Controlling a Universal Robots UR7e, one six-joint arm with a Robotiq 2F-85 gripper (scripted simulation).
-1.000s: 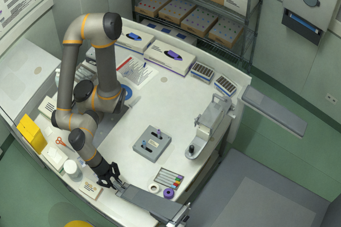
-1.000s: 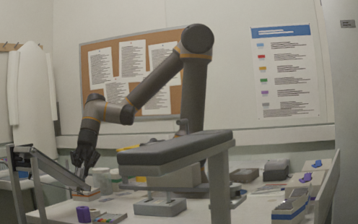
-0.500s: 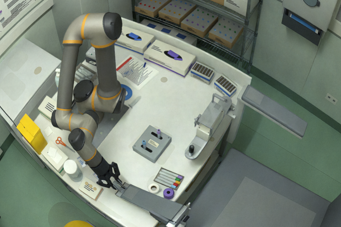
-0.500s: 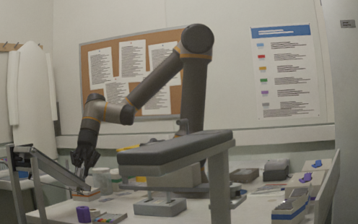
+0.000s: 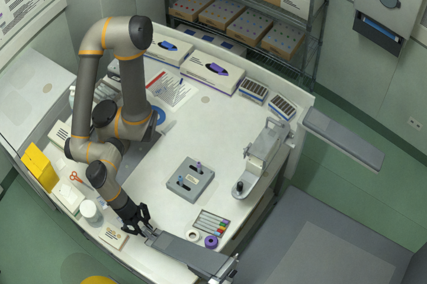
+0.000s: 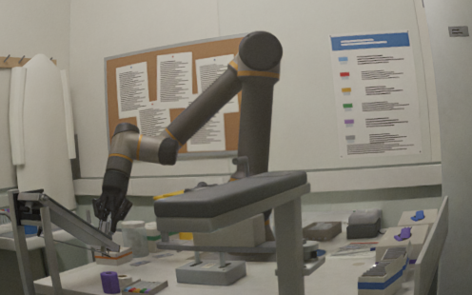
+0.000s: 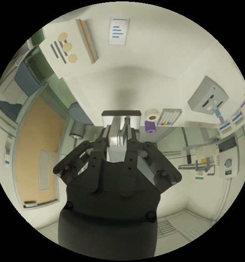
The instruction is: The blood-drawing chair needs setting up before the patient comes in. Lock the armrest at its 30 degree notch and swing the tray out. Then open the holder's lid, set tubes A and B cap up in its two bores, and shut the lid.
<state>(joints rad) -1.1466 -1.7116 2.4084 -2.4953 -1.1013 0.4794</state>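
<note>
The armrest's near end tab [image 7: 120,136] is partly hidden between my fingers; the grey padded armrest [image 5: 187,253] slopes down toward the table's near edge, and its end handle is clamped in my closed gripper [image 5: 146,231]. The grey tube holder [image 5: 190,179] sits mid-table, with a blue-capped tube [image 5: 180,181] and a purple-capped tube [image 5: 198,166] standing cap up at its slots. The grey swing tray [image 5: 262,155] with a black knob [image 5: 239,186] stands at the table's right edge. In the second side camera my gripper [image 6: 109,209] meets the sloping armrest [image 6: 75,221].
A second padded armrest [image 5: 343,139] juts out beyond the table's right side. A tray of coloured-cap tubes [image 5: 211,223], a tape roll [image 5: 192,235] and a purple roll [image 5: 211,241] lie near the armrest. A card box [image 5: 114,236] and a white jar [image 5: 89,211] sit beside my wrist.
</note>
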